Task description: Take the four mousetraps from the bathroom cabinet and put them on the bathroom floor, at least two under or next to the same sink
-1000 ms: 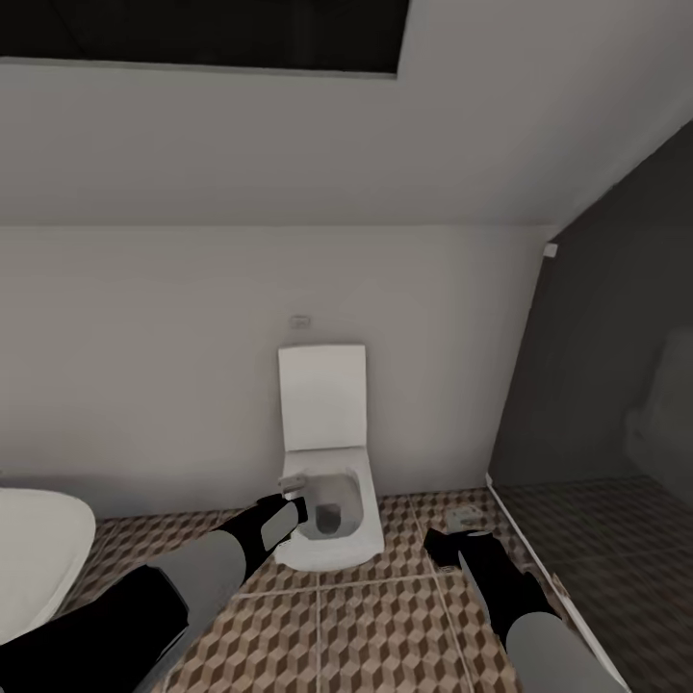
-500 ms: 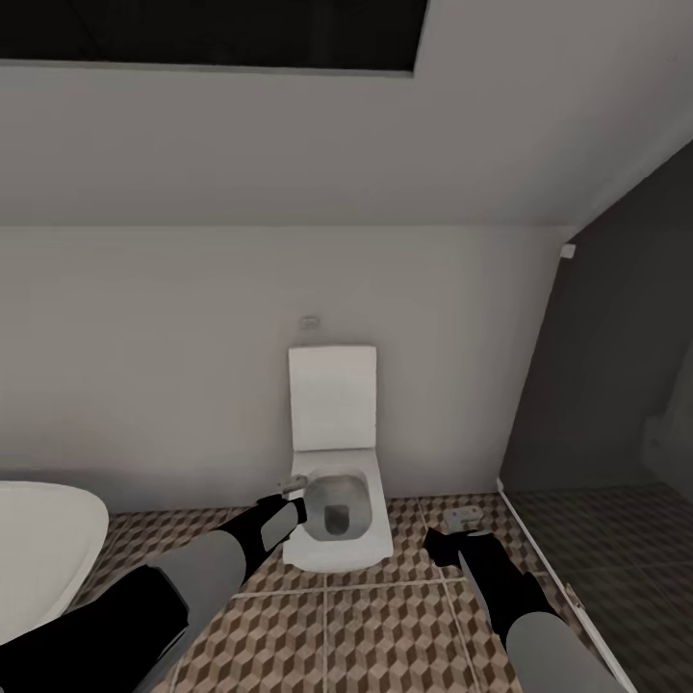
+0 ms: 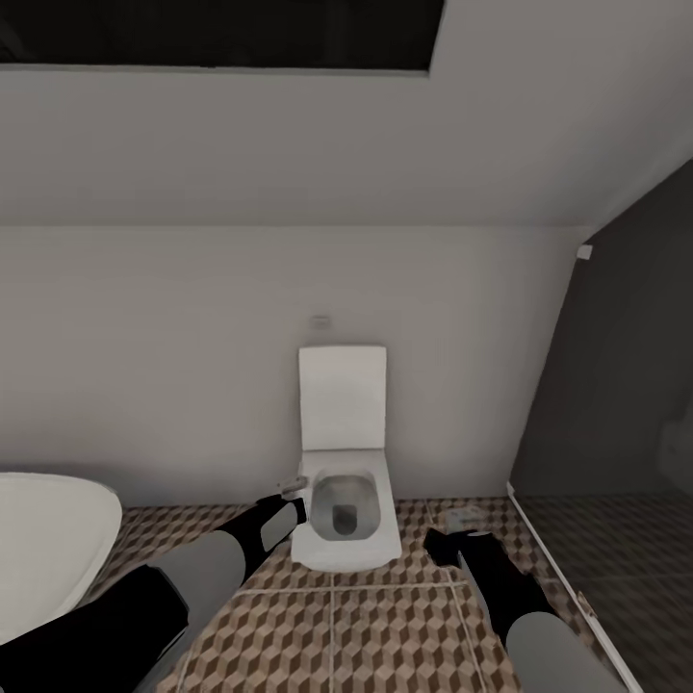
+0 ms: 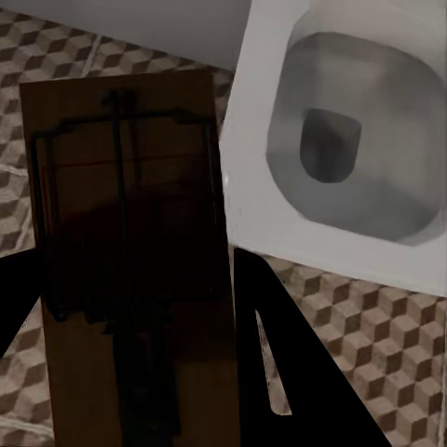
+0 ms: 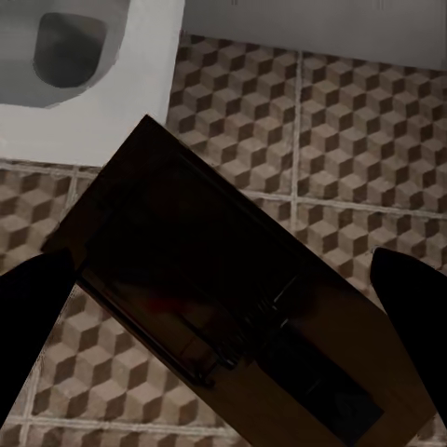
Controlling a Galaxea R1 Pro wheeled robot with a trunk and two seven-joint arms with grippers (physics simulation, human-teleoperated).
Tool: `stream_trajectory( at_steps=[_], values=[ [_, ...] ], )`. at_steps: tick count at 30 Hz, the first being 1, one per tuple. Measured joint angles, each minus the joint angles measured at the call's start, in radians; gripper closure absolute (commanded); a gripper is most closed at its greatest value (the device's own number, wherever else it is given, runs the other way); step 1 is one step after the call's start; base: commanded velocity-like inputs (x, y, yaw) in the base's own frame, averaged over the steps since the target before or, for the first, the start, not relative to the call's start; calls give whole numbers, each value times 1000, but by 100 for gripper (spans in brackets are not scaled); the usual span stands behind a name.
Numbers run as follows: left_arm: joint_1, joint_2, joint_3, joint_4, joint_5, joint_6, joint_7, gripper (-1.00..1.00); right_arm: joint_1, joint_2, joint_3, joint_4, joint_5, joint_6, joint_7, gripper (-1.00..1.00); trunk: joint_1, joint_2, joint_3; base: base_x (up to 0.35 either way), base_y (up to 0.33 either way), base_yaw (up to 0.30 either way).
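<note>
Mousetrap (image 4: 130,270) pinched in my left gripper (image 3: 292,498), another mousetrap (image 5: 233,321) pinched in my right gripper (image 3: 460,525), near the toilet (image 3: 345,520).

Brown-beige cube-patterned floor tiles (image 3: 385,645), white toilet (image 3: 345,481), dark brown wooden mousetrap (image 4: 130,270)

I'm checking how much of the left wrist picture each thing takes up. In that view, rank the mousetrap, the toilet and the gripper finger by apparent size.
1. Mousetrap, though it looms because it is held close to the camera.
2. Toilet, nearly as large; this ranking is unsure.
3. Finger of the left gripper, smallest.
</note>
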Motion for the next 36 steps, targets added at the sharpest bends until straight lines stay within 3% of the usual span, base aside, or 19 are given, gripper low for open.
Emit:
stream_trajectory(
  at_steps=[11,36],
  values=[
    [0,0,0,1,0,0,0,100,0,0,-1,-1,0,1,1,100,0,0,0,0,0,182],
    [0,-1,-3,-1,5,0,6,100,0,-2,-2,-1,-3,0,-1,100,0,0,0,0,0,-36]
  ],
)
